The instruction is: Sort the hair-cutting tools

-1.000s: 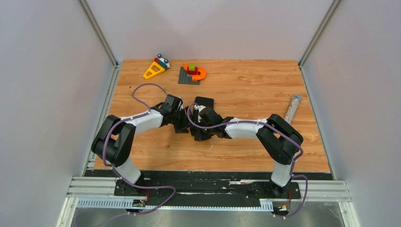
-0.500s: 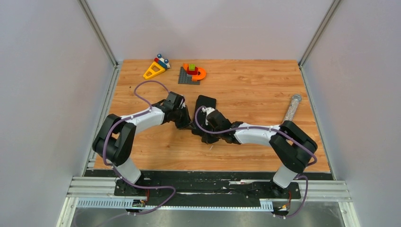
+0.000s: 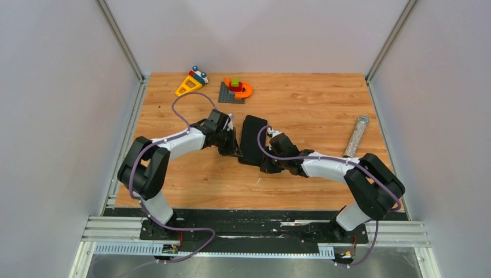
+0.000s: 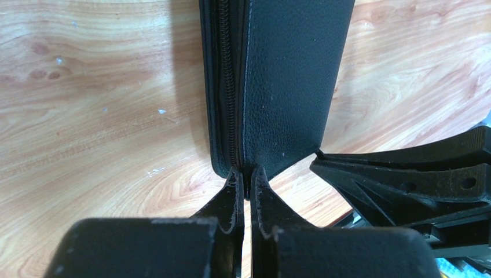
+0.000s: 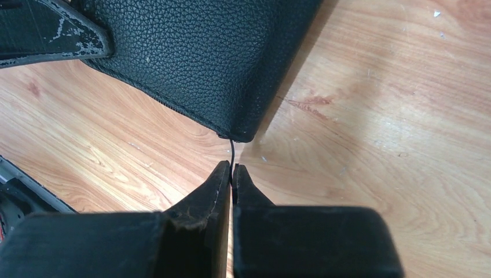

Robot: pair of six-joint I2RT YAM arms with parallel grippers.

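The hair-cutting tools are out of view. A black grained zip case (image 3: pixel 252 139) lies mid-table between both arms. In the left wrist view the case (image 4: pixel 284 87) runs away from my left gripper (image 4: pixel 244 174), which is shut on its near end at the zipper seam. In the right wrist view my right gripper (image 5: pixel 232 168) is shut on a thin black zipper pull (image 5: pixel 231 152) that hangs from the corner of the case (image 5: pixel 197 58). From above, the left gripper (image 3: pixel 234 152) meets the case's near left corner and the right gripper (image 3: pixel 263 164) its near right corner.
Yellow toy blocks (image 3: pixel 189 86) and a grey plate with coloured blocks (image 3: pixel 234 90) sit at the back of the table. A clear glittery tube (image 3: pixel 357 134) lies at the right. Grey walls stand close along both table sides.
My left gripper has shut on the case's near end. The right arm has drawn back to the right with the zipper pull, and more of the case now shows.
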